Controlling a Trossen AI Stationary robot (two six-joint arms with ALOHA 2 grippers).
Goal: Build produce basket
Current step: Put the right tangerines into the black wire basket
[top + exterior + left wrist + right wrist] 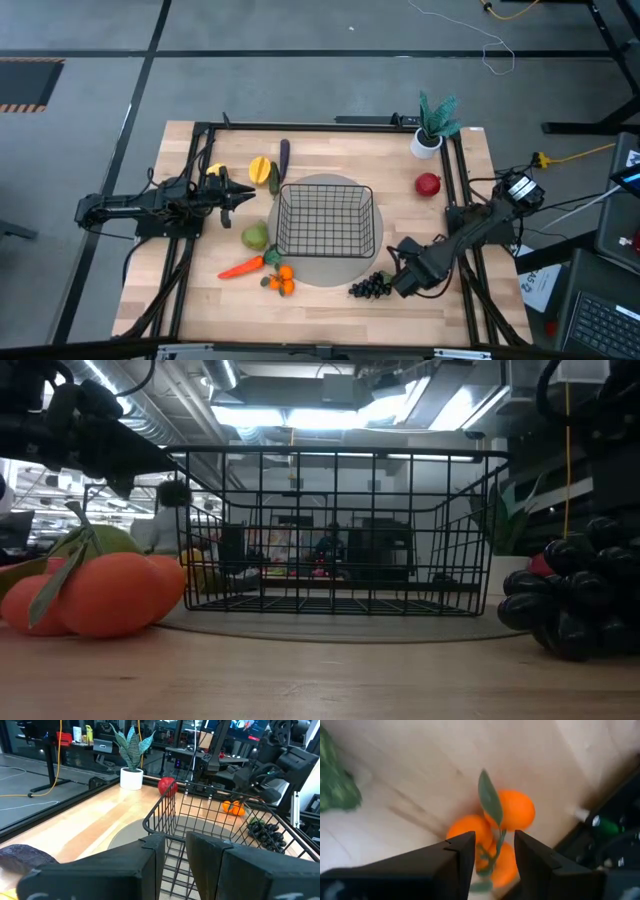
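My left fingers [175, 851] are parted by only a narrow slot and hold nothing. They hover at the basket's 9 o'clock side, aimed across its rim, which I judge is a waiting pose clear of the other arm's work. My right fingers [492, 851] are also apart and empty. In the right wrist view they frame the oranges [492, 837], so I read this as lining up a pick. From above, the right gripper [398, 250] sits at the basket's 4 o'clock, beside the grapes [370, 287], with a second bunch of oranges [282, 280] well apart at 7 o'clock.

The basket [325, 222] stands upright on the grey mat [300, 268] in the middle of the tabletop [190, 300], and I see nothing in it yet. The produce rings it, all within reach:
- pear [256, 236] at 9 o'clock
- carrot [242, 267] at 8 o'clock
- yellow pieces [260, 170] at 10 o'clock
- eggplant [284, 155] at 11 o'clock
- apple [428, 184] at 2 o'clock

The potted plant [432, 125] stands out of the way at 1 o'clock.
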